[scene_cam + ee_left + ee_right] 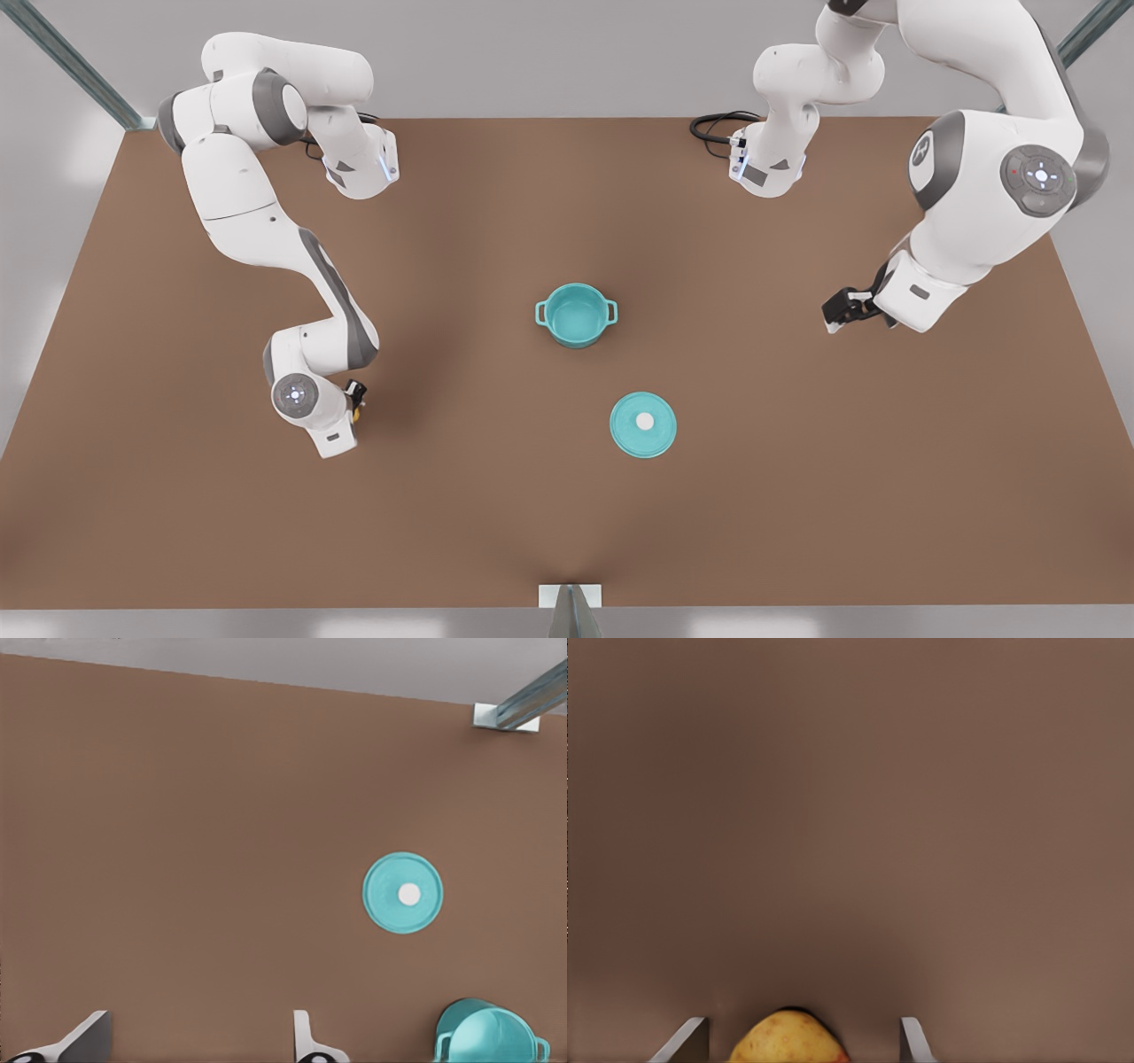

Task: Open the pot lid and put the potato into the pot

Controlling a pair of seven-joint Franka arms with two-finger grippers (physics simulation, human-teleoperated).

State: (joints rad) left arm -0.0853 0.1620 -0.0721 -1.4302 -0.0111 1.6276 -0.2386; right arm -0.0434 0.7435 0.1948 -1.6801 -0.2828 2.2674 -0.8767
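The teal pot stands uncovered mid-table, its inside bare; it also shows as the pot in the left wrist view. The pot lid, a flat teal disc with a white knob, lies on the table nearer the front edge, apart from the pot, and appears as the lid too. The yellow-orange potato lies on the table between the fingers of my right gripper, which is open with gaps on both sides. That gripper is low at the front view's left, by the potato. My left gripper hangs open at the right, holding nothing.
The brown table runs wide around the pot and lid. A small metal bracket sits at the front edge. Black cables lie near the far edge by an arm base.
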